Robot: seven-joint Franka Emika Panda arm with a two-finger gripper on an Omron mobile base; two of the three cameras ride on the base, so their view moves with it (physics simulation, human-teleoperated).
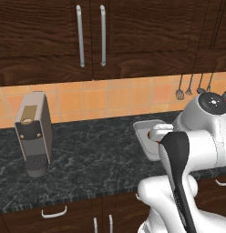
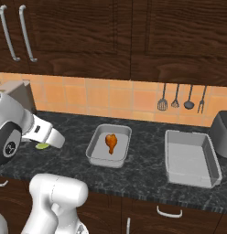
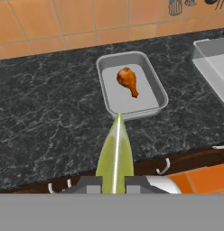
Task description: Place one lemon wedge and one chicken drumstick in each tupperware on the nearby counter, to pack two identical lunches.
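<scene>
In the hand view my gripper (image 3: pixel 114 182) is shut on a pale yellow-green lemon wedge (image 3: pixel 115 151), whose point aims toward the near rim of a light-grey tupperware (image 3: pixel 132 103). One orange-brown chicken drumstick (image 3: pixel 128 80) lies inside it. A second tupperware (image 3: pixel 212 61) sits at the right edge and looks empty. From the right base view the wedge (image 2: pixel 42 146) peeks out below my hand, left of the tupperware (image 2: pixel 100 155) holding the drumstick (image 2: pixel 111 142). The other tupperware (image 2: pixel 188 160) lies further right on the dark counter (image 2: pixel 143 178).
A dark grey toaster (image 2: pixel 223 128) stands at the far right by the wall. A grey coffee machine (image 1: pixel 35 132) stands on the counter at the left. Utensils (image 2: pixel 181 98) hang on the orange tiled backsplash. Drawers with silver handles (image 2: pixel 169 212) run below the counter edge.
</scene>
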